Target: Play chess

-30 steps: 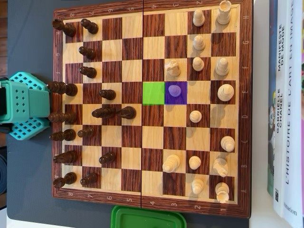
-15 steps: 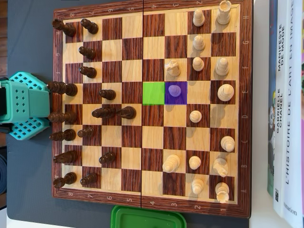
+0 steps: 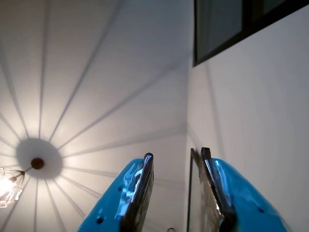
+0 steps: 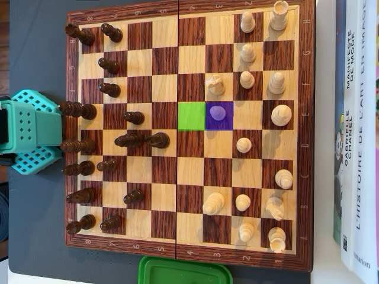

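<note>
In the overhead view a wooden chessboard (image 4: 305,136) lies flat, with dark pieces (image 4: 133,140) along its left side and light pieces (image 4: 244,145) on its right half. One square is tinted green (image 4: 191,116) and is bare. The square to its right is tinted purple and holds a pawn (image 4: 218,113). The teal arm (image 4: 29,131) sits off the board's left edge. In the wrist view my gripper (image 3: 177,152) points up at the ceiling. Its blue fingers (image 3: 137,193) stand apart, so it is open with nothing between them.
Books (image 4: 358,136) stand along the right edge of the overhead view. A green lid (image 4: 183,272) lies just below the board. A dark mat (image 4: 35,53) lies under the board. The wrist view shows a white ceiling, a lamp (image 3: 7,186) and a dark window (image 3: 227,24).
</note>
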